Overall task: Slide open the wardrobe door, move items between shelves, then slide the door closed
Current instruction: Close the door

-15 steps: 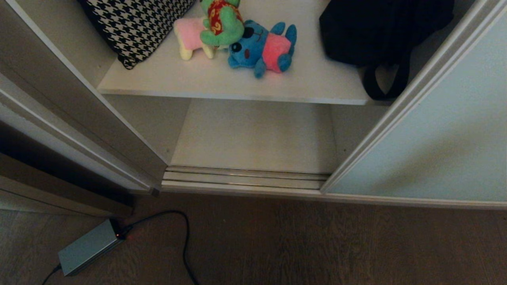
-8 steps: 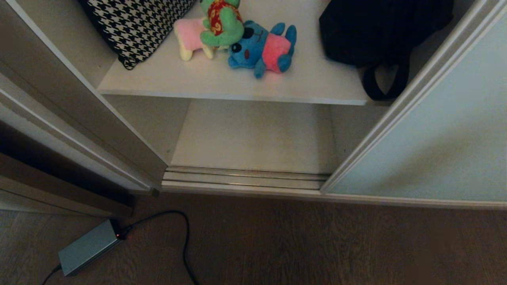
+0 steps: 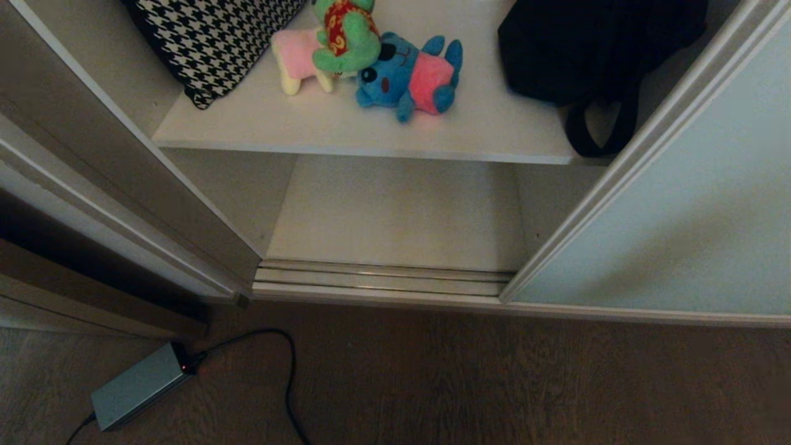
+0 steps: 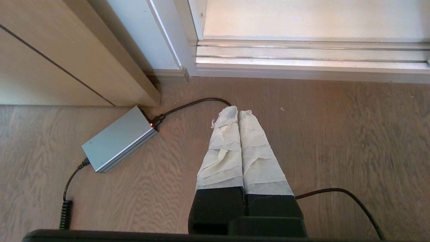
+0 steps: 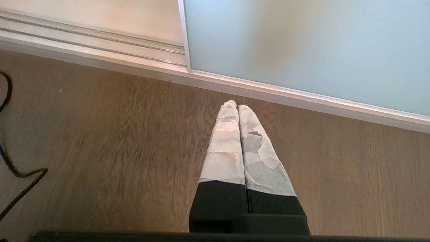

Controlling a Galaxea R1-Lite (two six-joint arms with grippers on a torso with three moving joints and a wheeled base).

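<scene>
The sliding wardrobe door (image 3: 673,204) of frosted pale blue-green glass stands slid to the right, leaving the wardrobe open; its lower part also shows as the door (image 5: 302,43). On the upper shelf (image 3: 346,133) lie a blue plush with a pink back (image 3: 411,74) and a pale yellow plush with a pink part (image 3: 296,59), with a green plush (image 3: 346,34) leaning on them. The lower shelf (image 3: 401,210) is bare. My left gripper (image 4: 238,112) and right gripper (image 5: 235,105) hang shut and empty above the floor, both outside the head view.
A houndstooth cushion (image 3: 210,40) lies at the shelf's left and a black bag (image 3: 587,55) at its right. A grey power brick (image 3: 139,386) with a black cable (image 3: 287,377) lies on the wood floor near the metal door track (image 3: 383,278).
</scene>
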